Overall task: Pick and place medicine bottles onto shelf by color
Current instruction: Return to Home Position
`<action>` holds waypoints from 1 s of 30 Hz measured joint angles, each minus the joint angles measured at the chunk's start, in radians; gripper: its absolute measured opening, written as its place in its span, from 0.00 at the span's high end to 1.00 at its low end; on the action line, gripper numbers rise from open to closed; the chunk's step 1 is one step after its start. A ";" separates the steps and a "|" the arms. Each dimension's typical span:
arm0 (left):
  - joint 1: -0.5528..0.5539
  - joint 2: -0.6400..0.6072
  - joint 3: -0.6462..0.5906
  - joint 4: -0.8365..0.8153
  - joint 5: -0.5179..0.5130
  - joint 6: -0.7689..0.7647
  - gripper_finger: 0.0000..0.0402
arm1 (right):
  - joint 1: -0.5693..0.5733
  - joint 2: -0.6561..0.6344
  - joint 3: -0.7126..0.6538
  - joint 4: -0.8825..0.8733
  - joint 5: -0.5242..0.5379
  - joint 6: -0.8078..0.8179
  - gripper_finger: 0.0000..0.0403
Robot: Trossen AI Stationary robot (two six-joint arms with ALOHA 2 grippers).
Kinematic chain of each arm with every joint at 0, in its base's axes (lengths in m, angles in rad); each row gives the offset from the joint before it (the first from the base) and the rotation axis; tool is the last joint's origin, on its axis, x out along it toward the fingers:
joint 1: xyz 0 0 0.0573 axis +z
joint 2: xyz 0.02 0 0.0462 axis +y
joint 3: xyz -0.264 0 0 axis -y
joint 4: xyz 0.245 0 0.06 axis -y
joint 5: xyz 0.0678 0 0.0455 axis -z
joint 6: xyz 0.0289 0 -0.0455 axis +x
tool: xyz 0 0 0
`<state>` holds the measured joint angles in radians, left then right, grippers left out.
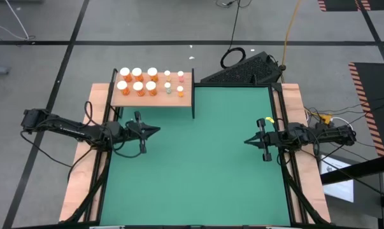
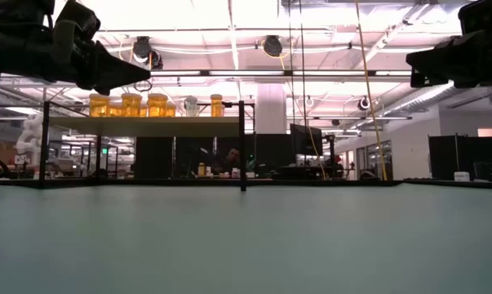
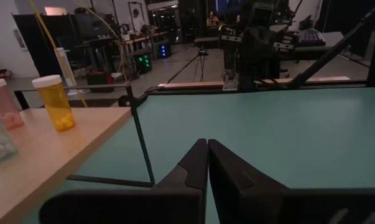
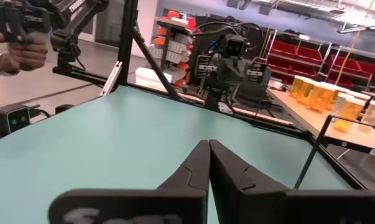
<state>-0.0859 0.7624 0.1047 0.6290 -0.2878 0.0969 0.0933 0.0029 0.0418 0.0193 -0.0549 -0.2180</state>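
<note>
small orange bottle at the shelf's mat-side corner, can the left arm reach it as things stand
Probably yes. The left claw hangs shut just off the open edge of the shelf, and the small orange bottle stands in the row nearest it; only the black post beside it needs care.

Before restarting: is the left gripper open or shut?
Shut. The left gripper shows in its wrist view with fingers pressed together, nothing between.

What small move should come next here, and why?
Probably ease the left tool and right tool back toward rest: both are shut and empty above the green mat, and the white-capped medicine bottles stand on the light wooden shelf.
</note>
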 joint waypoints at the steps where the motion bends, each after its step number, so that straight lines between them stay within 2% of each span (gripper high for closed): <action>1: -0.001 0.000 0.000 -0.001 0.000 0.003 0.96 | -0.002 0.000 0.000 0.000 0.000 0.000 1.00; 8: 0.013 -0.042 0.001 -0.028 -0.031 0.020 0.96 | -0.002 0.000 0.000 0.003 0.003 0.012 1.00; 14: 0.057 -0.170 -0.092 0.034 0.069 0.038 0.99 | -0.002 0.000 0.000 0.005 0.002 0.015 1.00; 18: 0.075 -0.235 -0.094 -0.051 0.102 0.013 0.99 | -0.002 0.000 0.000 0.013 0.001 0.015 1.00; 22: 0.079 -0.270 -0.094 -0.058 0.119 0.041 0.99 | -0.002 0.000 0.000 0.013 0.002 0.015 1.00; 30: 0.079 -0.406 -0.094 -0.195 0.096 0.063 0.99 | -0.002 0.001 0.000 0.013 0.001 0.015 1.00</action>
<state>-0.0067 0.3566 0.0109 0.4339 -0.1922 0.1598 0.0914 0.0036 0.0422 0.0326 -0.0536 -0.2028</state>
